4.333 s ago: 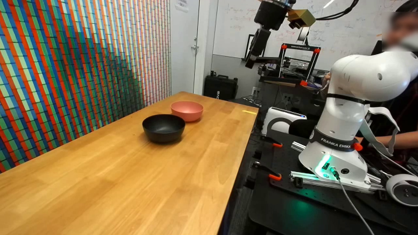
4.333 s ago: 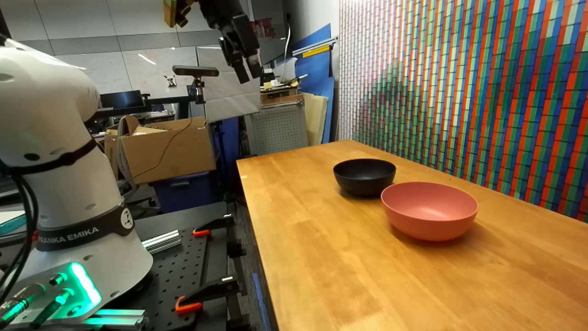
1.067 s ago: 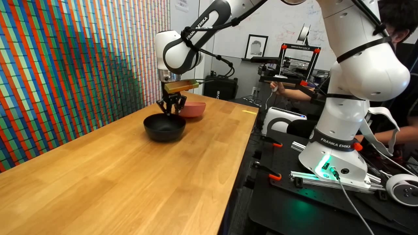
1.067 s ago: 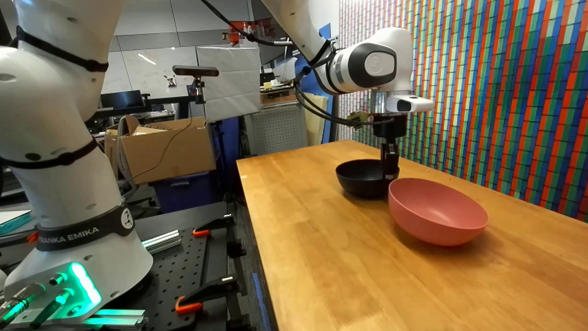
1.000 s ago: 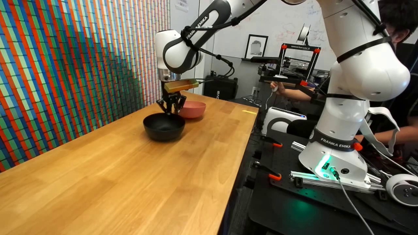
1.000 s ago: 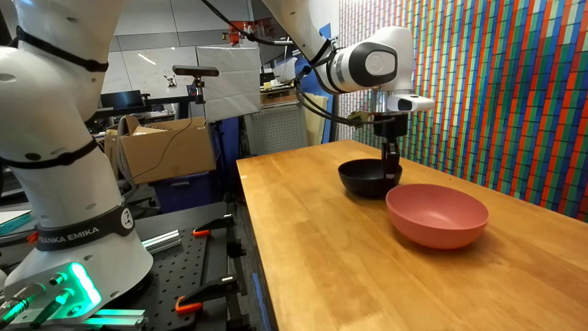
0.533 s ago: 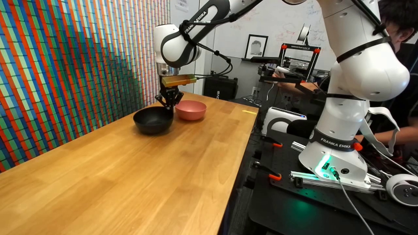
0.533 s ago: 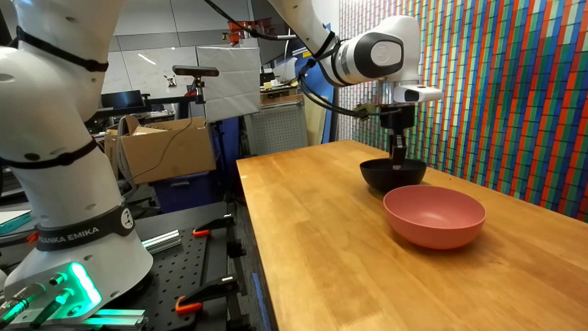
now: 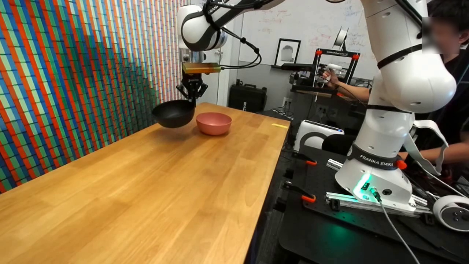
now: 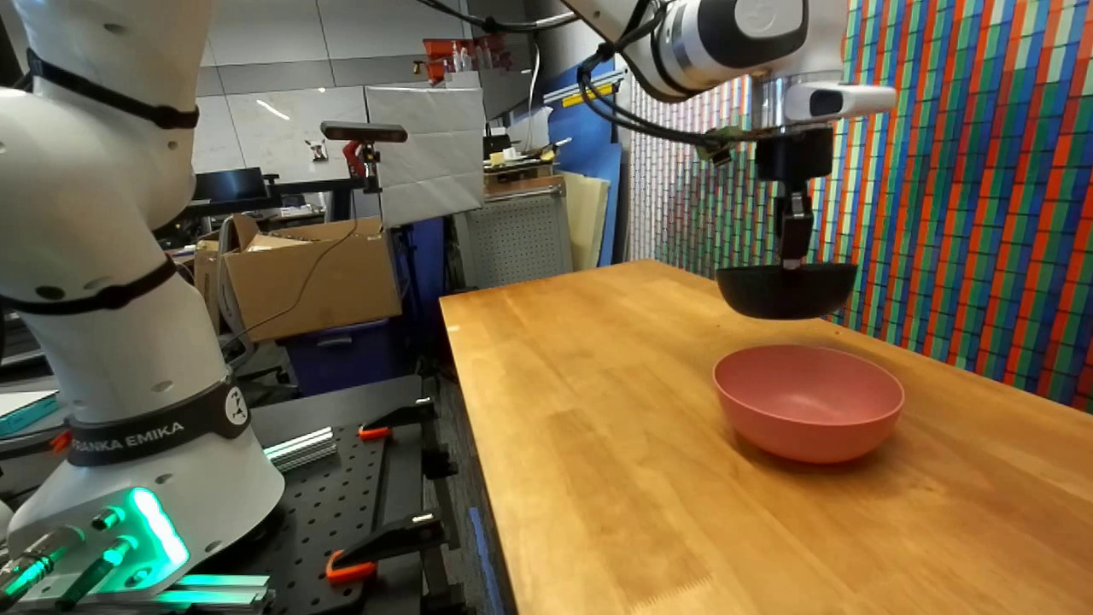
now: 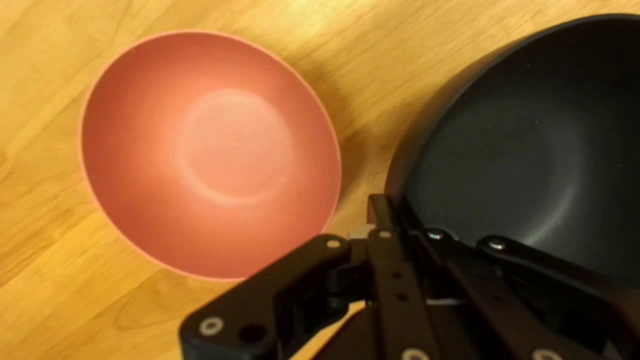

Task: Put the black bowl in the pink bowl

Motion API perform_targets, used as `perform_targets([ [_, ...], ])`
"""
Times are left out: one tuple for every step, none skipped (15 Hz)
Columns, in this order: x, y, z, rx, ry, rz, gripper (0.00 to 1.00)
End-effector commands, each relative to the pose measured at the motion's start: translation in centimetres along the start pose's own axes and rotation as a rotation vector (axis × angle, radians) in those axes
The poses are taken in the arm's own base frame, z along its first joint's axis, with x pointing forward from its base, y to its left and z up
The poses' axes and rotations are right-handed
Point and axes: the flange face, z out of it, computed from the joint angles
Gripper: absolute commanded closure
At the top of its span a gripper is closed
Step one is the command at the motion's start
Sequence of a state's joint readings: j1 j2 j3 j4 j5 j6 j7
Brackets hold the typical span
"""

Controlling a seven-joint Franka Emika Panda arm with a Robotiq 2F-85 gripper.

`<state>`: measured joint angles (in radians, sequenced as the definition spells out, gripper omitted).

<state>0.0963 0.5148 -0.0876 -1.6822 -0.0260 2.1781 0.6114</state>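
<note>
Up in the air it hangs — the black bowl (image 9: 172, 114), clear of the bench (image 9: 146, 194), out toward the long edge by the coloured wall (image 9: 91, 73). The gripper (image 11: 393, 202) has it by the rim: fingers (image 11: 381, 215) drawn nearly together, the bowl's thin side pinched between them, one inside, one outside. That hold is on the side facing the pink bowl (image 10: 807, 406), and the black bowl rides close to level, mouth up.

Over to the pink bowl: upright on the bench, somewhere around midway between the wall-side edge and the edge nearer the arm (image 9: 414, 80). In an exterior view a yellow strip (image 9: 280, 125) lies by the corner where the arm-side edge meets a short edge, and the pink bowl sits toward that same short edge. The wrist view looks down into it, smooth side, paler round floor — and there's a band of bench in view between the two bowls. So the black bowl is just beside the pink one, the two apart, the black one higher.

The arm itself stands on a black stand (image 9: 311, 234) off the arm-side edge, a green light (image 9: 362, 184) glowing low on it, and it reaches right over that edge, its wrist above the bench.
</note>
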Motion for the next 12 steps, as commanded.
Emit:
perform_targets([
  [2.0,5.3,-3.5,0.000,-0.031,0.077,0.99],
  [2.5,7.3,-3.4,-0.008,-0.030,0.102,0.99],
  [2.9,8.9,-3.6,-0.013,-0.037,0.123,0.99],
  [3.1,10.6,-3.4,-0.020,-0.047,0.142,0.99],
  [3.1,11.9,-3.2,-0.022,-0.055,0.155,0.99],
  [3.0,13.1,-3.1,-0.020,-0.056,0.163,0.99],
  [2.8,14.0,-2.7,-0.020,-0.065,0.169,0.99],
  [2.5,14.8,-2.5,-0.015,-0.074,0.171,0.99],
  [2.3,15.3,-2.1,-0.014,-0.090,0.172,0.99],
  [1.8,15.7,-1.7,-0.011,-0.105,0.173,0.99],
  [1.4,15.9,-1.3,-0.009,-0.113,0.171,0.99],
  [1.0,16.1,-0.9,-0.005,-0.119,0.170,0.99],
])
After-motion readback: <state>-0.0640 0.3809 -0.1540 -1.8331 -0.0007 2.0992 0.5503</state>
